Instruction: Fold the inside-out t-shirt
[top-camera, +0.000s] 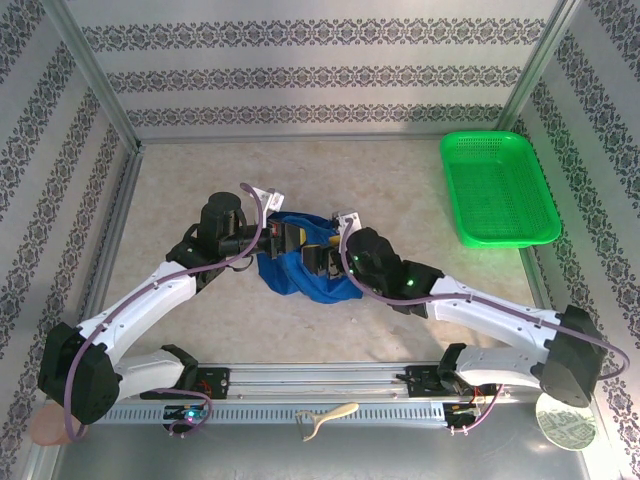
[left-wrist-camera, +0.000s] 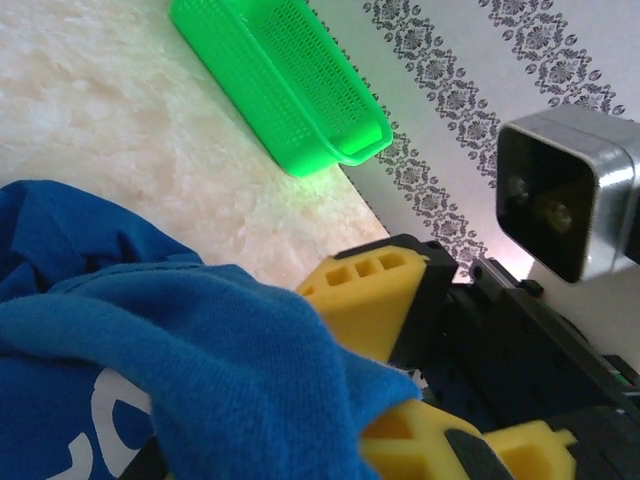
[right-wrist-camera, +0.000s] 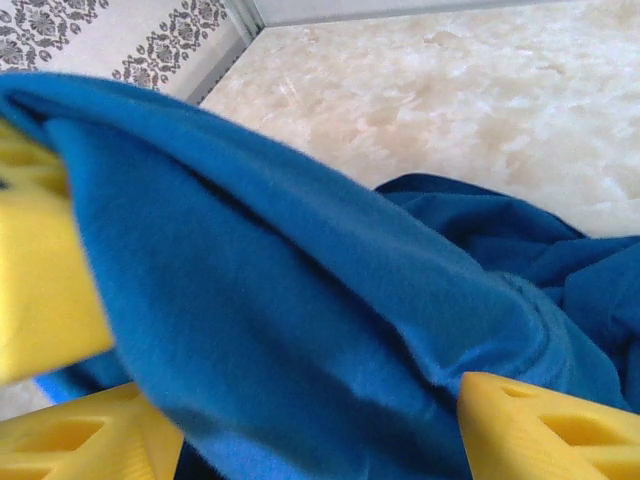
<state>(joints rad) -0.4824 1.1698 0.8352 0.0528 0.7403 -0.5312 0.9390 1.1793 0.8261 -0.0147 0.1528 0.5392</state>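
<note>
The inside-out t-shirt (top-camera: 300, 268) is a royal blue bunch at the middle of the table, between both grippers. My left gripper (top-camera: 283, 238) is near its upper middle, shut on a fold of the cloth; in the left wrist view the t-shirt (left-wrist-camera: 180, 370) drapes over my own fingers and shows a white print (left-wrist-camera: 110, 420). My right gripper (top-camera: 322, 258) meets the bunch from the right. In the right wrist view the right gripper (right-wrist-camera: 300, 415) is open, its yellow fingers (right-wrist-camera: 540, 425) wide apart, with a taut fold of the t-shirt (right-wrist-camera: 300, 300) lying across the gap.
A green mesh basket (top-camera: 498, 187) stands at the back right, also seen as the basket (left-wrist-camera: 290, 90) in the left wrist view. Patterned walls close the back and sides. A beige tool (top-camera: 325, 418) lies on the rail at the near edge.
</note>
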